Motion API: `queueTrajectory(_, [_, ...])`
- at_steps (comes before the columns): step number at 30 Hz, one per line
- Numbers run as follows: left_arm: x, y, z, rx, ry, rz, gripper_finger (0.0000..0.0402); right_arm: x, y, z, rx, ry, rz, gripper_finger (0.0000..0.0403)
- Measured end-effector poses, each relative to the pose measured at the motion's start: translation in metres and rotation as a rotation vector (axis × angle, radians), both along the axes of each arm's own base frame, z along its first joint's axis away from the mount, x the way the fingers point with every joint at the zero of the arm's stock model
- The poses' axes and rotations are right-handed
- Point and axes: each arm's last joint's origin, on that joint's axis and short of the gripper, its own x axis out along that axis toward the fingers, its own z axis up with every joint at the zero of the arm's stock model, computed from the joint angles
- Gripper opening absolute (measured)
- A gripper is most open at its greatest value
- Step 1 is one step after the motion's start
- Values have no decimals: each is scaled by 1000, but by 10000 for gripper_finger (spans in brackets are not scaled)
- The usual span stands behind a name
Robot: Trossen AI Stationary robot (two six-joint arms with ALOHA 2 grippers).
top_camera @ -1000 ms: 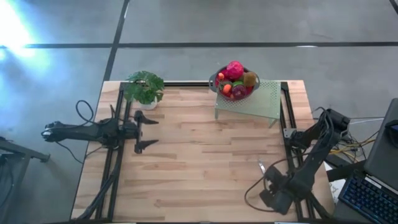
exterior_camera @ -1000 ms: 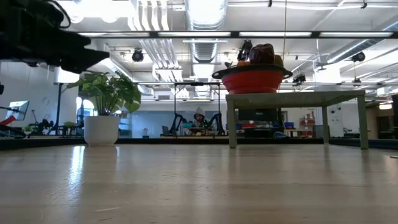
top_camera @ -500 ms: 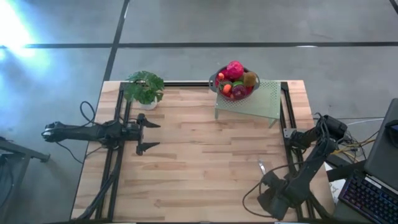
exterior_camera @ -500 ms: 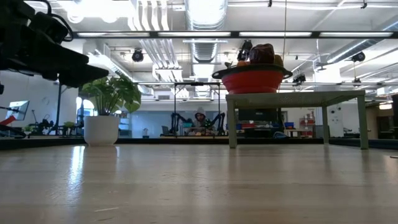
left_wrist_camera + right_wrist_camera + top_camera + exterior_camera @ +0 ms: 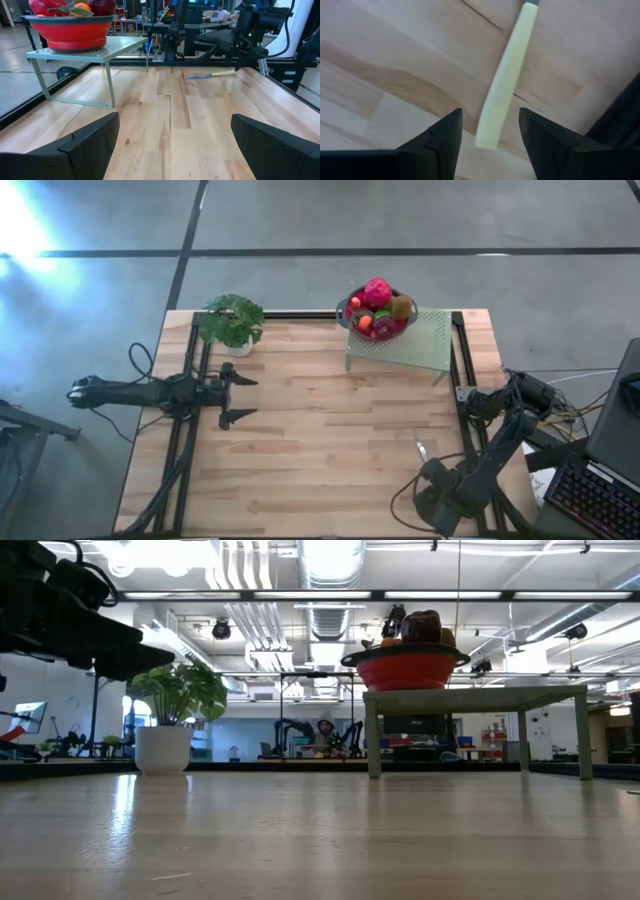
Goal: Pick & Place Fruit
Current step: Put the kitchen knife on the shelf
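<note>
Fruit (image 5: 378, 308): piled in red bowl (image 5: 406, 670) on green rack (image 5: 400, 342), desk's (image 5: 320, 440) far edge. Left end effector (image 5: 236, 391): spread, empty. Right end effector (image 5: 487, 131): spread over knife handle (image 5: 503, 82), not gripping.

Pale knife handle (image 5: 502, 80) on wooden table (image 5: 395, 55) between parted gripper (image 5: 487, 131) fingers

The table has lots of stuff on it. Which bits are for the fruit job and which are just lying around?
For the job:
- pile of small red, orange, brown and green toy fruit
- red round bowl

Just lying about:
- leafy green potted plant
- pale-handled knife
- pale green mesh stand
</note>
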Motion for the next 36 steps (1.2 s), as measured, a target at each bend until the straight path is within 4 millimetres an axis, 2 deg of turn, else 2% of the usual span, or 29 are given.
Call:
queueTrajectory(9, [0,0,0,0,2,0,388,-7,-1,-23,38,-22,3,165])
queueTrajectory(16, [0,0,0,1,3,0,388,-8,-2,-26,59,-42,-1,121])
queueTrajectory(22, [0,0,-1,1,4,1,388,-9,-2,-23,68,-52,-3,69])
queueTrajectory(29, [0,0,-1,1,4,1,388,-9,-5,-16,91,-62,19,69])
queueTrajectory(36, [0,0,-1,1,5,1,388,-10,-13,9,128,-145,32,70])
